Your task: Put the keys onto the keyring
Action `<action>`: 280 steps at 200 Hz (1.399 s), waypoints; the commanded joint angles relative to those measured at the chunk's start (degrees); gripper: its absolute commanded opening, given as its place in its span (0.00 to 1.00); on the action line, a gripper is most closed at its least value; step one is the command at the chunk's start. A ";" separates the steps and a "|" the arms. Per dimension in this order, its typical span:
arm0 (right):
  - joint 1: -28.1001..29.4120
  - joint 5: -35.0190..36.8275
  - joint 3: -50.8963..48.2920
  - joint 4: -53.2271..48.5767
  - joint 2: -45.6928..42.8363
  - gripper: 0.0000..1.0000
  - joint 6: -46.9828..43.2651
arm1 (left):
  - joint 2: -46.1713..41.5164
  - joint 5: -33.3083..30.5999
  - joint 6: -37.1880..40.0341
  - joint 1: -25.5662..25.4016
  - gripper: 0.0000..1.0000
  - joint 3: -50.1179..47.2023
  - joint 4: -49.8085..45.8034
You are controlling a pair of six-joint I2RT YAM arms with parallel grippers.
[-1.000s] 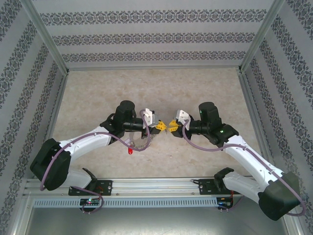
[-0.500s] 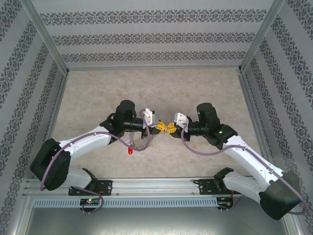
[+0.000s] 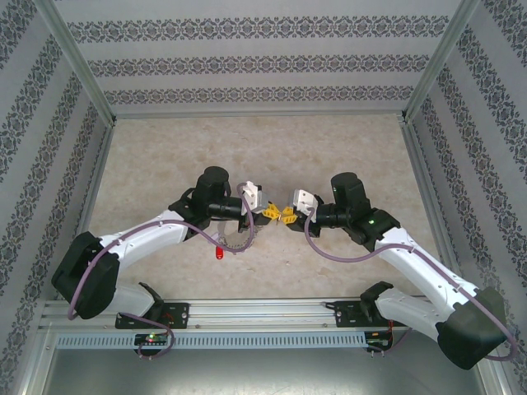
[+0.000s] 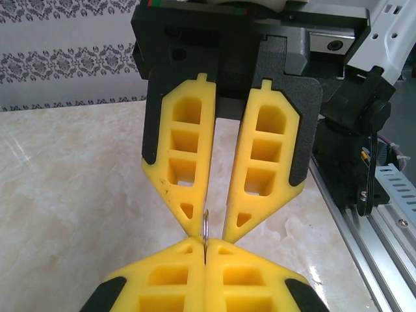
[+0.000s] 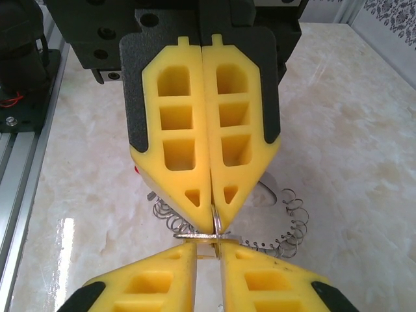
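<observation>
The left gripper (image 3: 268, 211) is fully closed, its two yellow fingers pressed flat against each other. At the very tips it pinches the keyring (image 5: 289, 224): one small metal ring (image 4: 205, 224) stands out from between the tips, and a separate silver loop, with its many small curled links, lies below and behind the fingers, on the table (image 3: 329, 148).

The right gripper (image 3: 288, 216) faces it tip to tip, almost touching. Its fingers stand only a little apart, with a narrow gap all along. In the left wrist view the small metal ring sits in this gap at the tips. In the right wrist view a thin metal bar (image 5: 195, 236) lies across the right fingertips and something small and yellowish sits between them. Whether this is a key, and whether the fingers really clamp it, cannot be told.

One red key (image 3: 220, 254) lies on the table, near the left arm and apart from both grippers.
</observation>
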 commanded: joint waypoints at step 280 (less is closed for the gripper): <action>-0.27 -1.18 0.32 0.30 -0.30 0.13 -1.01 | 0.60 0.40 0.03 -1.79 0.00 0.94 2.09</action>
